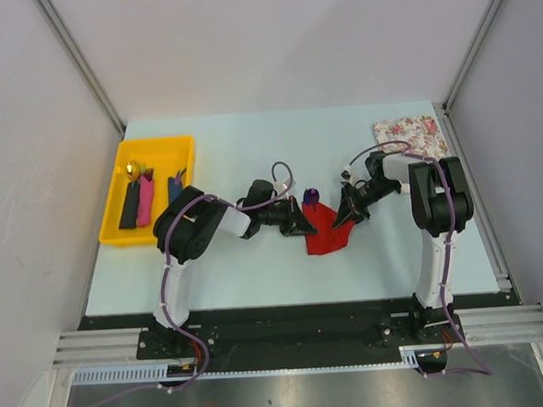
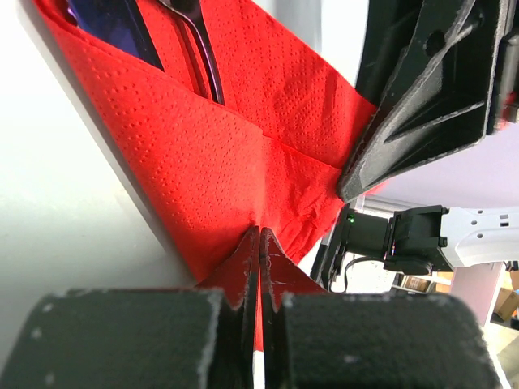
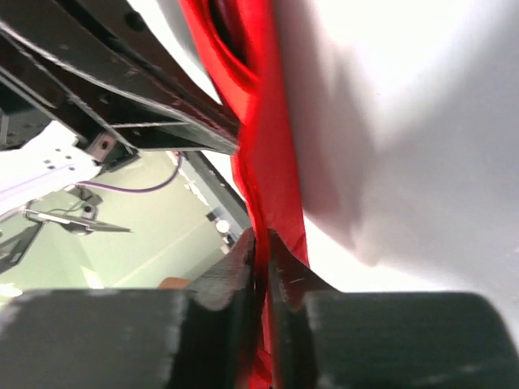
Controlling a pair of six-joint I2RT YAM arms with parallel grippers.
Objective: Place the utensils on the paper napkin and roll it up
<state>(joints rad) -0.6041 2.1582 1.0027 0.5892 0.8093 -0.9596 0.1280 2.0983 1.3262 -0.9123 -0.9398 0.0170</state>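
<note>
Top external: both arms pinch the folded paper napkin (image 1: 327, 234) near the middle of the counter (image 1: 248, 269).
Bright red, dimpled paper, creased and folded over the utensils (image 2: 113, 24); a dark blue handle and a slim metal stem show in the open fold at its far end. Left jaws are closed on its left edge, and right jaws are closed on its right edge.
</note>
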